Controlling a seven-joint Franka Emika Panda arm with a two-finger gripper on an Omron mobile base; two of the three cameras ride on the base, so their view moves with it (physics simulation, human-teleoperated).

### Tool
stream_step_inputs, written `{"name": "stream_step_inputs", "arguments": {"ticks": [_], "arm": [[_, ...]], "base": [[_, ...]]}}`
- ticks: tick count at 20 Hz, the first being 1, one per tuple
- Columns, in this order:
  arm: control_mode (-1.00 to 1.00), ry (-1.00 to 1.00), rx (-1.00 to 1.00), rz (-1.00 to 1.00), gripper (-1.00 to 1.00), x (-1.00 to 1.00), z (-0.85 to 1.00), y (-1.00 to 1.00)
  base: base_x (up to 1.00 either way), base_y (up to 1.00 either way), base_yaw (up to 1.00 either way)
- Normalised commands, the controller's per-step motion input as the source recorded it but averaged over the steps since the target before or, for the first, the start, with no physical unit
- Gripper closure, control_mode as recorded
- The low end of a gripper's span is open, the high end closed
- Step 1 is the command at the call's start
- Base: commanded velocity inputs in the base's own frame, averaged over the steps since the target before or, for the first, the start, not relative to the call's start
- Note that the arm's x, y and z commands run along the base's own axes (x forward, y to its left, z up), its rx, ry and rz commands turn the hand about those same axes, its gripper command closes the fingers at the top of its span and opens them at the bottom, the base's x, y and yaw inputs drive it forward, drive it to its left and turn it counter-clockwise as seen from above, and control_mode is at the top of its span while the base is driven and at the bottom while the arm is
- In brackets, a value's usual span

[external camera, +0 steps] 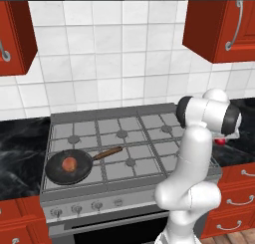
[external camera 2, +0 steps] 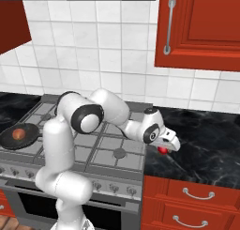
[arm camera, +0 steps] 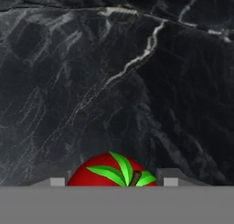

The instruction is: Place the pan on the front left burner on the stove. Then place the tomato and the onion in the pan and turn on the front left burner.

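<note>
The fingers (arm camera: pixel 112 182) straddle the tomato (arm camera: pixel 113 171) on the black bench (arm camera: pixel 137 81), at three o'clock from the stove (external camera: pixel 124 138); whether they grip it I cannot tell. An off-centre squeeze could roll the glossy ball away

Even, flat rendered light, soft shadows, slightly coarse and blurry pictures.

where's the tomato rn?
The tomato sits on the black marble counter right of the stove, directly under the pincer. In the hand view it lies between the fingertips, leafy top facing the camera.
</note>
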Motion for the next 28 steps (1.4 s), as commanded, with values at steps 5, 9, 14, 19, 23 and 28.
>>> {"name": "stream_step_inputs", "arguments": {"ticks": [5, 9, 14, 19, 23, 28], "arm": [[-1.00, -0.16, 0.02, 0.00, 1.00, -0.26, 0.07, 0.00], [-1.00, -0.33, 0.04, 0.00, 1.00, -0.27, 0.41, 0.03], [-1.00, -0.15, 0.02, 0.00, 1.00, -0.18, 0.62, 0.21], [-1.00, -0.02, 0.00, 0.00, 1.00, -0.11, 0.72, 0.43], [-1.00, 0.00, 0.00, 0.01, 1.00, -0.03, 0.72, 0.56], [-1.00, 0.00, 0.00, 0.01, 1.00, -0.03, 0.62, 0.71]], "base": [[0.00, 0.00, 0.00], [0.00, 0.00, 0.00], [0.00, 0.00, 0.00], [0.00, 0.00, 0.00], [0.00, 0.00, 0.00], [0.00, 0.00, 0.00]]}}
